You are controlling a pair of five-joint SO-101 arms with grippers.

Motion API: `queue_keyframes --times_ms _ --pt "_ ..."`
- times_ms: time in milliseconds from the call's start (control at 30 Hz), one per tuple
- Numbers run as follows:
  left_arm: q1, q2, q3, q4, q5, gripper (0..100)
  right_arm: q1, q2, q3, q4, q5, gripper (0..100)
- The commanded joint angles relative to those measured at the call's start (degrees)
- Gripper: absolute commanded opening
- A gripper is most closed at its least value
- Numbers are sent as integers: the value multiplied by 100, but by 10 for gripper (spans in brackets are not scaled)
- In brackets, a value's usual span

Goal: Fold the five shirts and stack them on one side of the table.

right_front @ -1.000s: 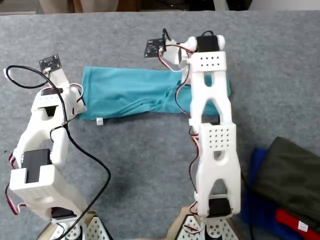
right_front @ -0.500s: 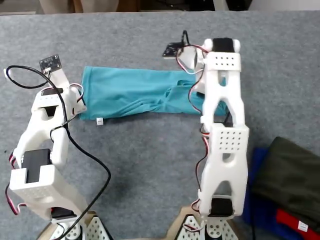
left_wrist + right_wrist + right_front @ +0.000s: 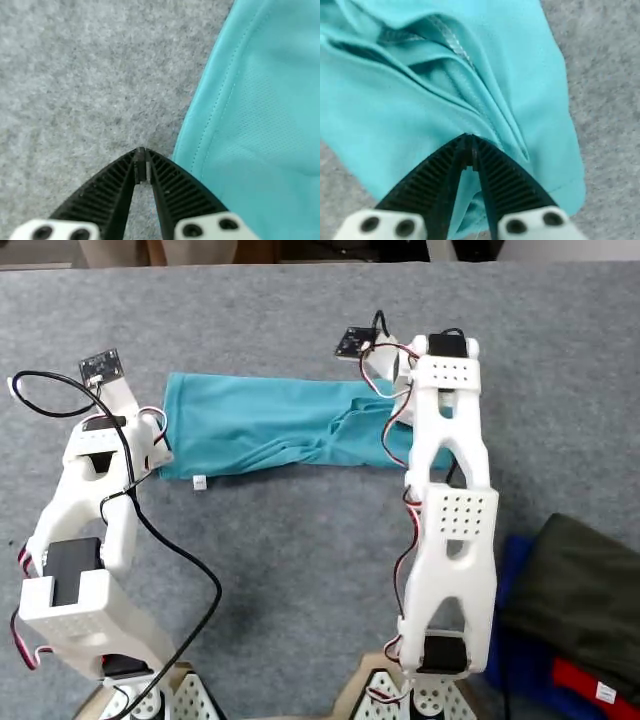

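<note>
The left gripper (image 3: 141, 167) has its jaws together, holding nothing, over the grey table (image 3: 75, 75) just beside one end of the teal shirt (image 3: 260, 425). The right gripper (image 3: 470, 148), jaws also together, is above that shirt's other, wrinkled end. A pile of folded shirts (image 3: 585, 590) lies well apart from the teal shirt.

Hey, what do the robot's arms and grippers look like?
Both the left arm and right arm are white plastic with small holes, black motors and red, black and white wires. A black cable loops beside the left one. The left gripper and right gripper have black ribbed fingers.
</note>
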Motion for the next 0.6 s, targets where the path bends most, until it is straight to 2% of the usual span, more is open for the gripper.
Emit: queue_keyframes --times_ms 0,133,400,567 --pt "-18 -40 -193 9 -44 20 -40 -40 -242 -220 -53 9" --pt "-9 -40 -193 9 -44 20 -189 -110 -409 -308 -44 9" --pt "-9 -40 -193 9 -44 20 -919 -330 -1798 1591 -70 6" --pt "-9 -40 -193 9 -44 20 -1024 -127 -1930 1644 -308 6"
